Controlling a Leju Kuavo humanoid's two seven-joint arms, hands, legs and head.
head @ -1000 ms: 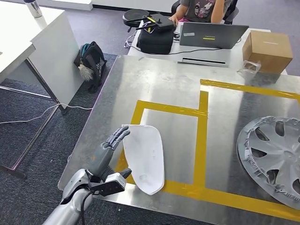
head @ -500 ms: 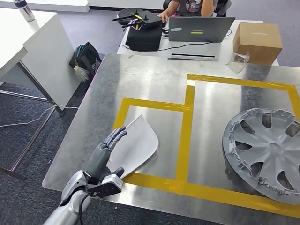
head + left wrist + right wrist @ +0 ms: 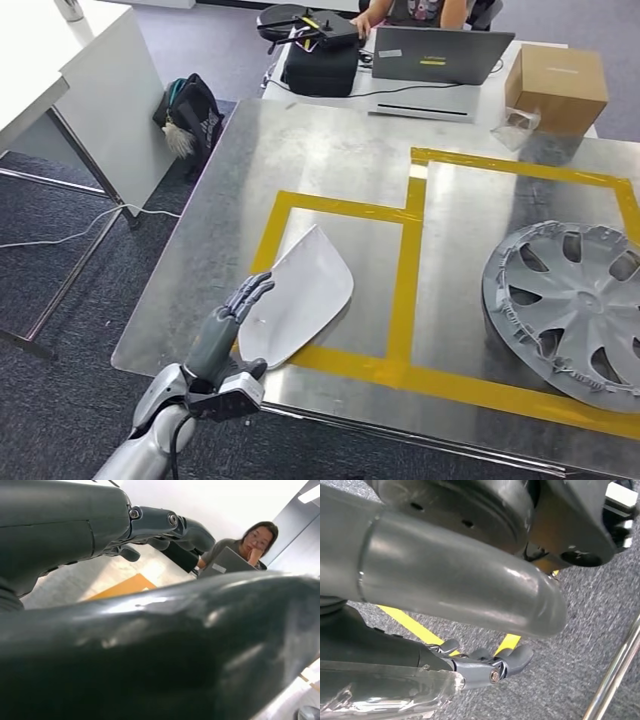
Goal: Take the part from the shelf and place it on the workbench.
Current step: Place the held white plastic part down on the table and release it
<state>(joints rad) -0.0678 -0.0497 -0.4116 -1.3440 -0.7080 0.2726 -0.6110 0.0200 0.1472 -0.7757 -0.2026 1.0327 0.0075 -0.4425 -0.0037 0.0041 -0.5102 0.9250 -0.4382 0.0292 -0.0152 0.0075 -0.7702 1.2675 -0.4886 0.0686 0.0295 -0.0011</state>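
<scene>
— One hand reaches the bench: the robot's left hand point(image 3: 225, 326), at the near left corner. Is it gripping?
— No, its fingers are spread and released, lying along the edge of the flat white teardrop-shaped part point(image 3: 301, 295).
— Where is that part?
— Flat on the brushed-metal workbench point(image 3: 340, 160), across the near left corner of the yellow tape rectangle point(image 3: 406, 262).
— The right hand point(image 3: 486, 667)?
— It hangs over grey carpet, fingers stretched out, holding nothing.
— Farther off?
— Silver plastic hubcap point(image 3: 570, 305) on the right, cardboard box point(image 3: 557, 87) and grey laptop point(image 3: 440, 54) beyond.
</scene>
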